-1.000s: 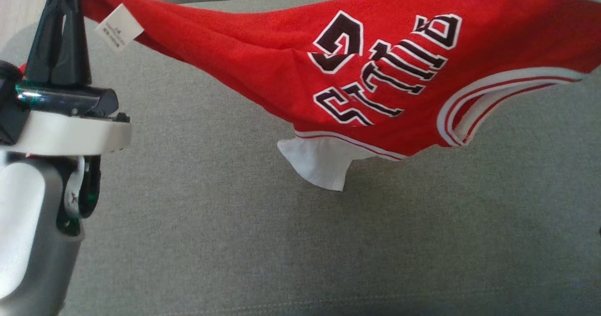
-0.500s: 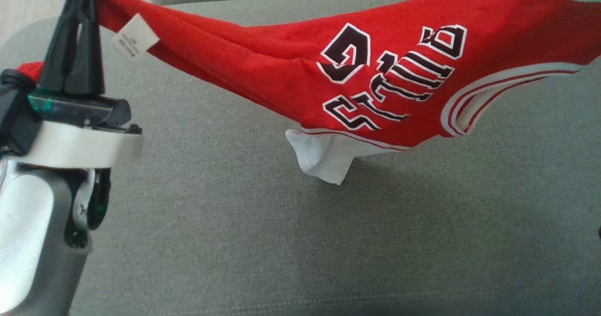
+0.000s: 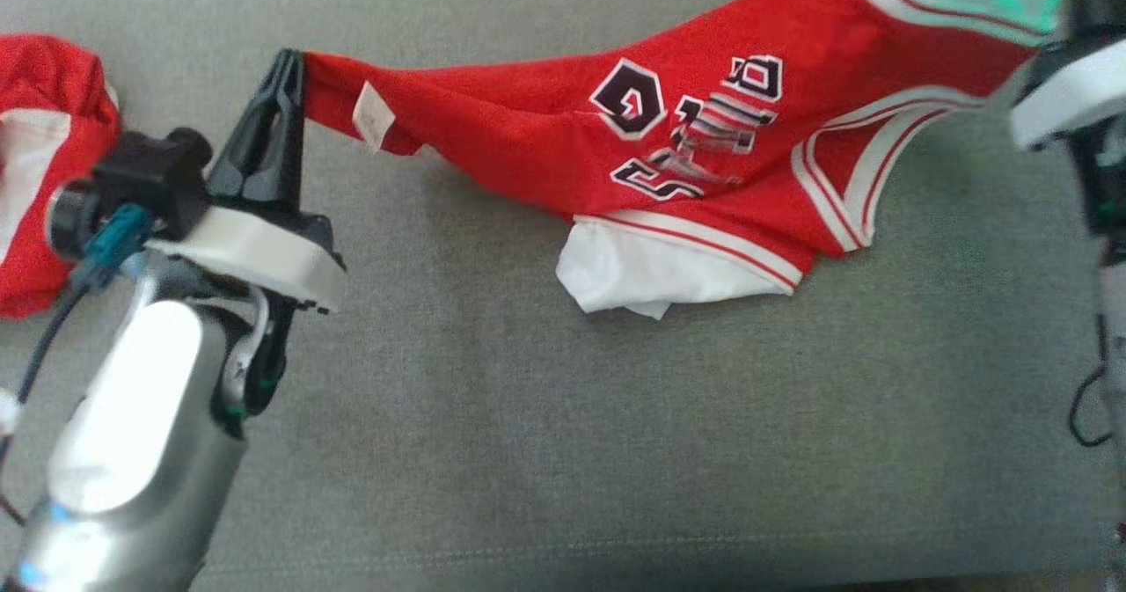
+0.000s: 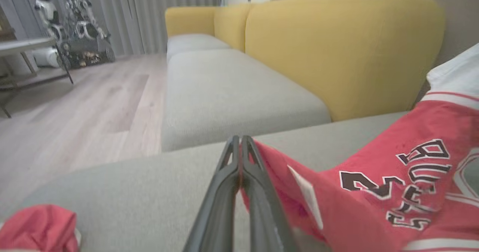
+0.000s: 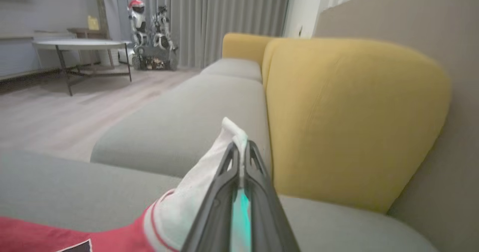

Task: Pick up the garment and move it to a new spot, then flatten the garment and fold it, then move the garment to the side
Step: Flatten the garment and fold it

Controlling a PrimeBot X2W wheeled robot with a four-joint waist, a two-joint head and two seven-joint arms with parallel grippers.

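1. Against the earlier head view the whole picture has shifted. A red heap now shows at the far left, and the right arm has come in at the right edge.
2. The jersey sags lower than before. Its white fold, which hung clear over a shadow, now seems to rest on the seat.
3. The left claw is closed, pinching the jersey's red corner just beside a white label.
4. The jersey stretches between the two claws, across the upper part of the seat.
5. In the right wrist view, the right claw is clamped on the jersey's white edge.
6. The heap lies well apart from the jersey, left of the left claw. Bare seat runs wide below the jersey down to the front seam. A yellow backrest rises behind.
7. The jersey is soft red cloth with black, white-edged lettering and striped white-and-red trim. The seat is grey woven fabric. The claw fingers are dark, long and tapering.
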